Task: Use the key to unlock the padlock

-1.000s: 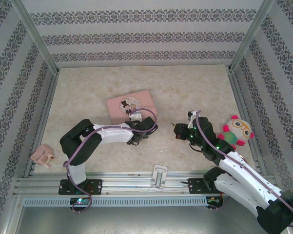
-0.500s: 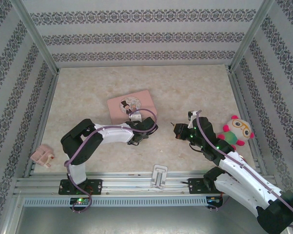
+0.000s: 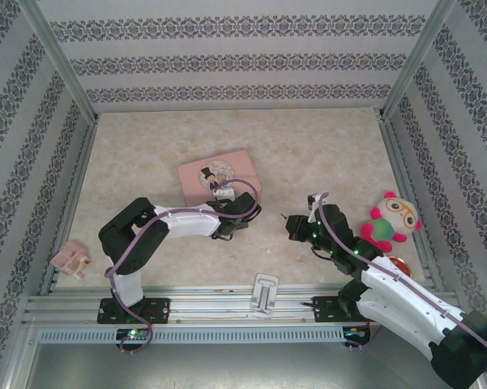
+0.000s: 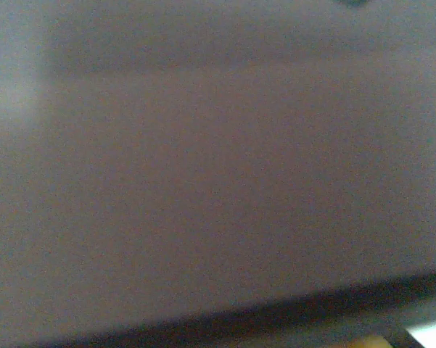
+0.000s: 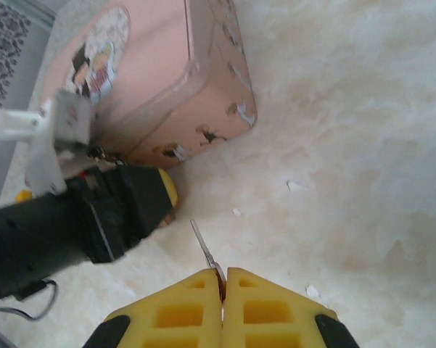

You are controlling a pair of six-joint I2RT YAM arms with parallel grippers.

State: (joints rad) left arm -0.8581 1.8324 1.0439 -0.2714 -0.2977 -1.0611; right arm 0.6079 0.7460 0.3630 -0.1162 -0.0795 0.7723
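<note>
One thin key juts forward from the clamped right gripper.

Laboratory robot cell: a marble-look tabletop walled by wallpapered panels on metal posts, with two arms bolted to its front rail.

Close, out-of-focus dull mauve-grey surface, no texture or edges readable on it. Slightly paler patch at far left, upper half. Faint darker horizontal shading near the top. Small dark smudge on the top edge, right of centre. Dark band along the bottom, rising toward the right. Under it, bottom right corner: a yellow sliver, a whitish patch just beside it. All too blurred to identify.
</note>
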